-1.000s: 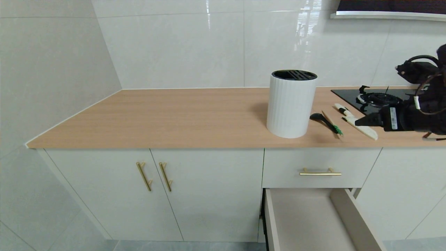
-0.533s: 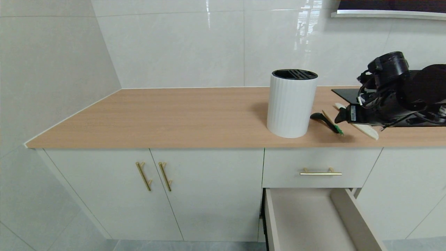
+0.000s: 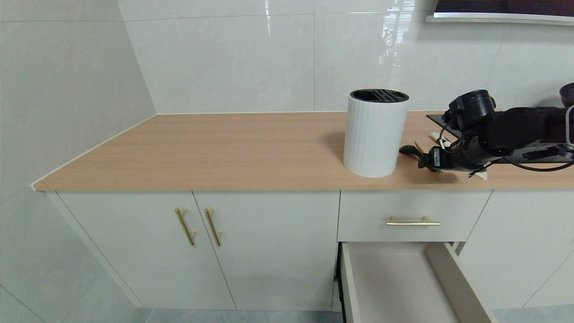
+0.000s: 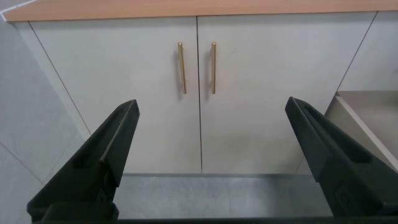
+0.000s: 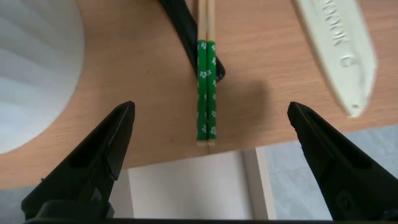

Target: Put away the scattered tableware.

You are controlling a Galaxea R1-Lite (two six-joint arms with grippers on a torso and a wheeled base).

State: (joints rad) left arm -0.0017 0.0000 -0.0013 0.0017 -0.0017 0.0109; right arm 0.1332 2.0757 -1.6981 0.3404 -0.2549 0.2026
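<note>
On the wooden counter (image 3: 233, 148) before me, green-tipped chopsticks (image 5: 206, 87) lie paired, tips at the front edge, touching a black spoon (image 5: 185, 37), between an upright white ribbed utensil holder (image 3: 374, 132) and a flat-lying cream knife (image 5: 339, 50).

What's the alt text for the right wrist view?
The open right gripper hovers over green-ended chopsticks lying on a wooden counter, a black spoon handle against them; a white ribbed holder and a cream knife flank them.

Bright even light, glare on glossy wall tiles (image 3: 394, 31), soft shadows
</note>
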